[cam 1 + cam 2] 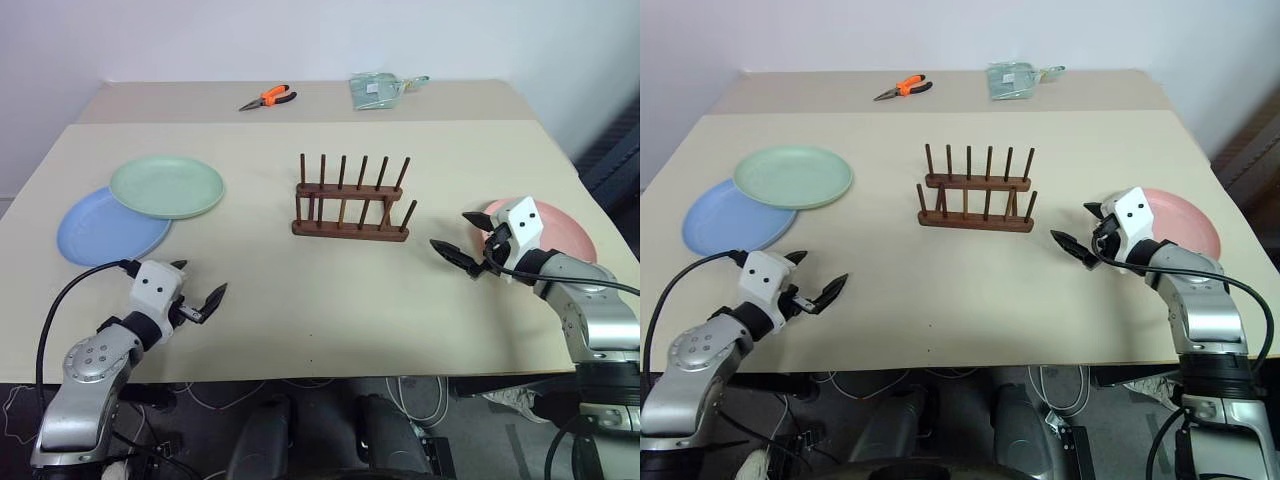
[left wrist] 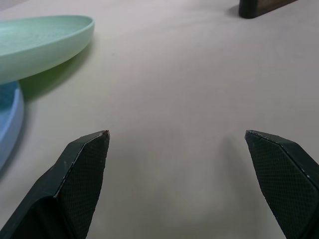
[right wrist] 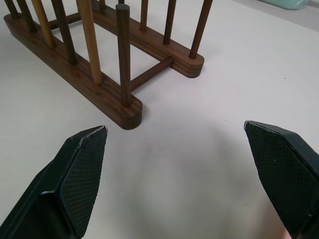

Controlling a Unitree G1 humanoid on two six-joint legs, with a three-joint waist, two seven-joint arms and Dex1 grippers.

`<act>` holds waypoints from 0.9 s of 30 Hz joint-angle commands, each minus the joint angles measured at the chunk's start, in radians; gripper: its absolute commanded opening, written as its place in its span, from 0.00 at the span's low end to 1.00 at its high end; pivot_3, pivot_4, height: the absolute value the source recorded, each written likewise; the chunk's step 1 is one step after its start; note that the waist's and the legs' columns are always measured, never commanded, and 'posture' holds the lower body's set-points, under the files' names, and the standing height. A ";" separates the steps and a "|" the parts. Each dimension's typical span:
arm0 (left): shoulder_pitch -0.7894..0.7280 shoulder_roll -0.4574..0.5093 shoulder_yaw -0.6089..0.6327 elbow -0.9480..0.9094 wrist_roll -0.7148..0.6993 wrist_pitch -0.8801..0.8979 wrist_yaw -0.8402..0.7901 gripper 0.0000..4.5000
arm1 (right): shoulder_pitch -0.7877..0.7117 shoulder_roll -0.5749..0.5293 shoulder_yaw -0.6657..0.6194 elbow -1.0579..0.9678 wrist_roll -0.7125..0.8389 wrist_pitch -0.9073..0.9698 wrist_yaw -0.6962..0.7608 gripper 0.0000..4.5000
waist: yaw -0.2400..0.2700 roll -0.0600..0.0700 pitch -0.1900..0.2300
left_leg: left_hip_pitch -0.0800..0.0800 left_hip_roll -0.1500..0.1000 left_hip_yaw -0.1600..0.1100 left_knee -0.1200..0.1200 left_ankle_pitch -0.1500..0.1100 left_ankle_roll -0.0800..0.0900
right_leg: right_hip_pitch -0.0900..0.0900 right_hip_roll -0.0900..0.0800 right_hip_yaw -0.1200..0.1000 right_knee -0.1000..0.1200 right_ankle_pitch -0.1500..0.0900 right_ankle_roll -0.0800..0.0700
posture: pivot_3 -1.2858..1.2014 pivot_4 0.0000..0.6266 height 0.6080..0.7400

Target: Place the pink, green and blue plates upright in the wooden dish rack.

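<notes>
Left tool (image 1: pixel 200 290) spread wide, empty, hovering low over the bare tabletop (image 1: pixel 330 290) near its front edge. Just beyond and to the left of it, the blue plate (image 1: pixel 100 232) lying flat, with the green plate (image 1: pixel 166 186) resting partly on the blue one's far right rim, tilted slightly where the two overlap. Right tool (image 1: pixel 458 240) likewise spread wide and holding nothing, tips aimed toward the left and a little down, poised above the tabletop. Directly behind that tool, toward the right edge, the pink plate (image 1: pixel 562 232) flat on the surface, partly hidden by the wrist. Ahead of the right tool and to its left, near but apart, the wooden dish rack (image 1: pixel 350 205), upright with two rows of dowel pegs, all slots empty; seen close in the right wrist view, its nearer end lying just past the black fingertips (image 3: pixel 82 159). Well beyond the rack, near the far edge, orange-handled pliers (image 1: pixel 268 97) and a pale green packet (image 1: pixel 376 90) on a second surface butted against the first.
</notes>
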 commanded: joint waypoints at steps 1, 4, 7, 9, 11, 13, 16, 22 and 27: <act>-0.019 -0.010 -0.008 0.000 -0.013 -0.027 -0.005 0.99 | -0.032 0.004 -0.007 -0.010 -0.012 -0.038 -0.014 1.00 | -0.001 0.000 0.000 | 0.000 0.000 0.000 0.000 0.000 0.000 | 0.000 0.000 0.000 0.000 0.000 0.000 | 0.52 0.24 0.98; -0.029 -0.018 -0.025 0.017 -0.001 -0.037 -0.007 0.99 | -0.035 0.005 0.001 -0.002 -0.032 -0.055 -0.026 1.00 | -0.001 0.000 0.000 | 0.000 0.000 0.000 0.000 0.000 0.000 | 0.000 0.000 0.000 0.000 0.000 0.000 | 0.52 0.24 0.98; -0.055 -0.021 -0.042 0.035 -0.006 -0.035 -0.012 0.99 | -0.023 0.003 0.002 -0.019 -0.022 -0.040 -0.016 1.00 | 0.000 0.000 0.000 | 0.000 0.000 0.000 0.000 0.000 0.000 | 0.000 0.000 0.000 0.000 0.000 0.000 | 0.52 0.24 0.98; -0.098 -0.019 -0.065 0.061 0.002 -0.022 -0.014 0.99 | -0.008 0.001 0.005 -0.043 -0.009 -0.015 -0.007 1.00 | 0.001 0.000 0.000 | 0.000 0.000 0.000 0.000 0.000 0.000 | 0.000 0.000 0.000 0.000 0.000 0.000 | 0.52 0.24 0.98; -0.158 -0.018 -0.098 0.103 0.007 -0.018 -0.033 0.99 | 0.012 0.003 0.009 -0.081 0.001 0.008 -0.005 1.00 | 0.002 0.000 0.000 | 0.000 0.000 0.000 0.000 0.000 0.000 | 0.000 0.000 0.000 0.000 0.000 0.000 | 0.52 0.24 0.98; -0.258 -0.019 -0.153 0.182 0.018 -0.021 -0.071 0.99 | 0.031 0.015 0.016 -0.129 -0.001 0.023 -0.025 1.00 | 0.004 0.000 0.000 | -0.001 0.000 0.000 0.001 0.000 0.000 | 0.000 0.001 -0.001 0.000 0.000 0.000 | 0.52 0.24 0.98; -0.427 -0.026 -0.243 0.357 0.050 -0.060 -0.145 0.99 | 0.055 0.039 0.026 -0.189 -0.015 0.034 -0.068 1.00 | 0.004 0.000 0.000 | -0.001 -0.001 0.000 0.001 0.000 0.000 | 0.000 0.003 -0.001 0.000 0.001 0.002 | 0.52 0.24 0.98; -0.792 -0.098 -0.360 0.853 0.118 -0.208 -0.300 0.99 | 0.137 0.074 0.019 -0.321 -0.025 0.059 -0.145 1.00 | 0.003 -0.001 0.000 | -0.001 -0.001 0.000 0.001 0.000 0.000 | 0.000 0.004 -0.002 0.001 0.002 0.004 | 0.52 0.24 0.98; -0.998 -0.197 -0.402 1.197 0.162 -0.318 -0.397 0.99 | 0.220 0.085 -0.011 -0.413 -0.030 0.079 -0.200 1.00 | 0.001 -0.001 0.000 | -0.002 -0.002 0.000 0.002 0.000 0.001 | 0.000 0.004 -0.002 0.001 0.002 0.005 | 0.52 0.24 0.98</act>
